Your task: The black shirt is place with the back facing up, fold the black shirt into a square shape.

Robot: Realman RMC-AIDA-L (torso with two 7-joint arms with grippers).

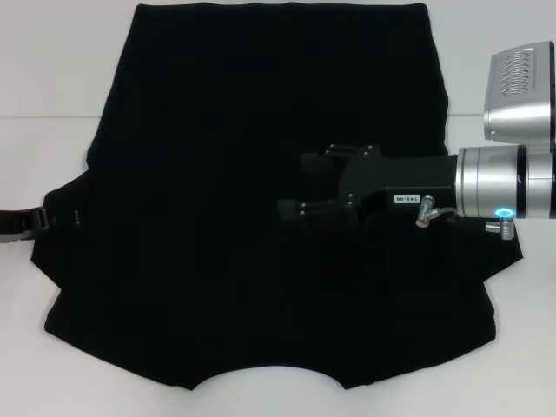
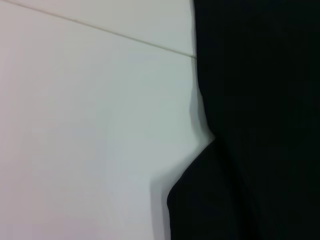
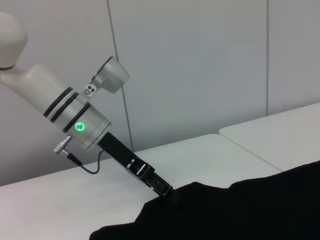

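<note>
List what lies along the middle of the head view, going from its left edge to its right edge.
left gripper at the sleeve edge → black shirt spread on the white table → right gripper over the shirt → its silver wrist.

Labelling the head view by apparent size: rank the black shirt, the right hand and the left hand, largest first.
1. black shirt, covering most of the table
2. right hand, above the shirt; nearness to the camera inflates it
3. left hand, only a sliver showing at the shirt's left edge

Setting: robot lab or test room. Evidence: plain white worktop [image 3: 240,145] with a seam, bare grey panelled wall [image 3: 200,65] behind its far edge.
</note>
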